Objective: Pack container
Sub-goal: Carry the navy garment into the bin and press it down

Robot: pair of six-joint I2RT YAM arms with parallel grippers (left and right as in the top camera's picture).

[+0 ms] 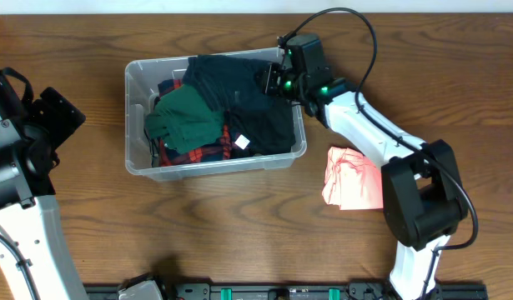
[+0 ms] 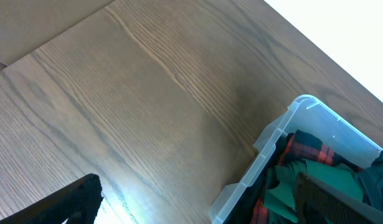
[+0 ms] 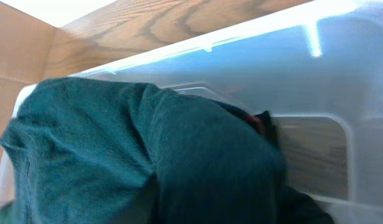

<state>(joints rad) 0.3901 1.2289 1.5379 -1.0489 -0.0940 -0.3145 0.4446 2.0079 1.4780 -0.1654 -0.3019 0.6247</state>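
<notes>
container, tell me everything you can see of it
The container is a clear plastic rectangular bin with a rounded rim, standing upright and open-topped on the wooden table. It is nearly full of clothes: a dark garment, a green garment and a red plaid cloth. The right hand is at its far right corner, over the dark garment; whether it grips is unclear.
</notes>
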